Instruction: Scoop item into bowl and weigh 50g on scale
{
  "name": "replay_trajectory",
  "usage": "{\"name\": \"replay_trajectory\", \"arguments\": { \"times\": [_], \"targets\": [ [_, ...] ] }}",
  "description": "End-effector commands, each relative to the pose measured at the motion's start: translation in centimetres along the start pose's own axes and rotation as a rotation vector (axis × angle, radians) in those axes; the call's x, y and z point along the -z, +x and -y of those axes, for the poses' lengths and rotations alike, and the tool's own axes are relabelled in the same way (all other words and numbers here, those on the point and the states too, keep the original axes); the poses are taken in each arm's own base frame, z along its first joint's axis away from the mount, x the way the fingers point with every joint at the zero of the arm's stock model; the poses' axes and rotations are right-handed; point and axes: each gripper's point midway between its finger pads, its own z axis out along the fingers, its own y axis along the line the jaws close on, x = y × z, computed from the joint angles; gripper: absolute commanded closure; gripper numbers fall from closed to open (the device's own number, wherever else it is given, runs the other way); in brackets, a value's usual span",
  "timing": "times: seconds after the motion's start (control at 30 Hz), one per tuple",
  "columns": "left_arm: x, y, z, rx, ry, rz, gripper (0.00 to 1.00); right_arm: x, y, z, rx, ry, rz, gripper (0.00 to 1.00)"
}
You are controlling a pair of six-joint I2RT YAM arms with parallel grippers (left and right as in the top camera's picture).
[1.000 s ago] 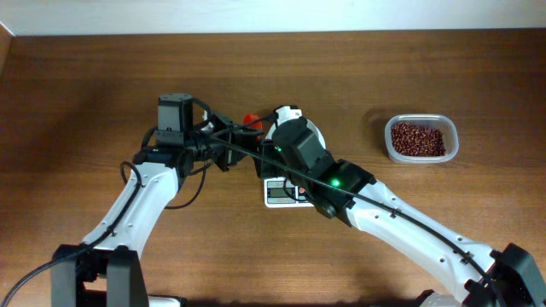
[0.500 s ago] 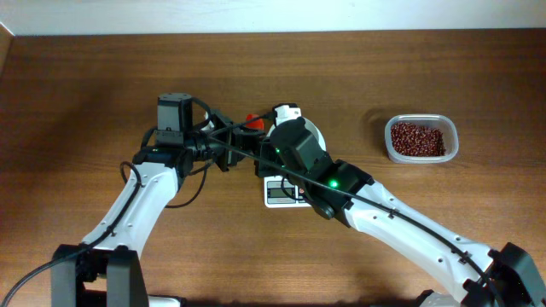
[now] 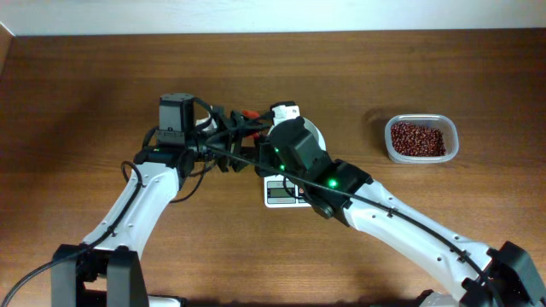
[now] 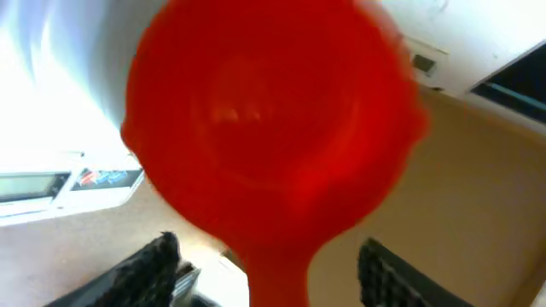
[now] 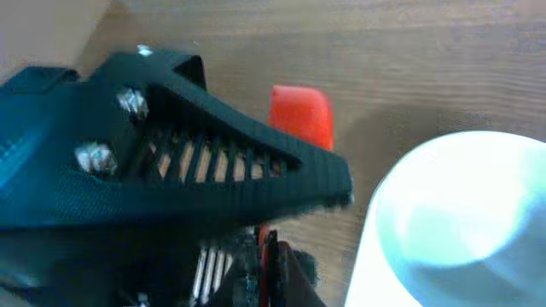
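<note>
Toward the desk's (image 3: 85, 85) far edge, the right gripper (image 5: 269, 256) is clenching the red scoop (image 4: 273, 128) (left gripper (image 4: 273, 260) gaping, released); withdrawing it straight is looking wisest.

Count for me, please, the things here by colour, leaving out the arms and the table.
Red: 1, scoop
White: 2, bowl and scale
Clear: 1, container
Red-brown: 1, heap of beans
Total: 5
</note>
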Motion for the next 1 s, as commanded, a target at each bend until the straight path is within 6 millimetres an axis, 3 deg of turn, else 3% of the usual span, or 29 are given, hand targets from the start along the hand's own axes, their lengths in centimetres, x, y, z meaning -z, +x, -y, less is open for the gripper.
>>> {"name": "replay_trajectory", "arguments": {
  "times": [0.0,0.1,0.17,0.3,0.4,0.53,0.6,0.63,0.8,0.87,0.97],
  "targets": [
    [0.5,-1.2,1.3,-0.178,0.015,0.079,0.24,1.0,-2.1,-1.1,0.061,-0.011,0.004,0.96],
    [0.7,-1.8,3.6,-0.377,0.085,0.117,0.19,3.4,-4.1,-0.5,0.061,-0.014,-0.091,0.96],
    [0.8,-2.1,3.9,-0.411,0.090,0.134,0.18,4.6,-4.9,0.3,0.051,-0.015,-0.132,0.96],
    [1.8,-4.3,3.6,-0.468,0.055,0.234,0.18,8.1,-5.7,4.8,0.012,0.027,-0.261,0.96],
    [2.0,-4.5,3.3,-0.581,0.035,0.241,0.18,10.5,-5.7,9.2,-0.006,0.120,-0.328,0.96],
    [1.9,-4.2,2.3,-0.754,-0.018,0.222,0.19,16.0,-7.1,16.8,-0.118,0.276,-0.358,0.96],
    [1.8,-4.1,1.8,-0.789,-0.039,0.210,0.19,17.8,-6.5,20.4,-0.167,0.391,-0.382,0.96],
    [1.8,-4.1,1.5,-0.798,-0.049,0.204,0.19,18.9,-5.6,23.3,-0.203,0.498,-0.422,0.96],
    [1.7,-3.8,0.8,-0.840,-0.075,0.185,0.18,18.9,-3.9,29.8,-0.239,0.674,-0.532,0.96],
    [1.7,-3.7,0.2,-0.861,-0.092,0.170,0.18,18.0,-3.4,31.9,-0.235,0.719,-0.566,0.96],
    [1.7,-3.5,-0.6,-0.868,-0.119,0.152,0.18,16.4,-3.0,33.3,-0.207,0.719,-0.602,0.96]
  ]
}}
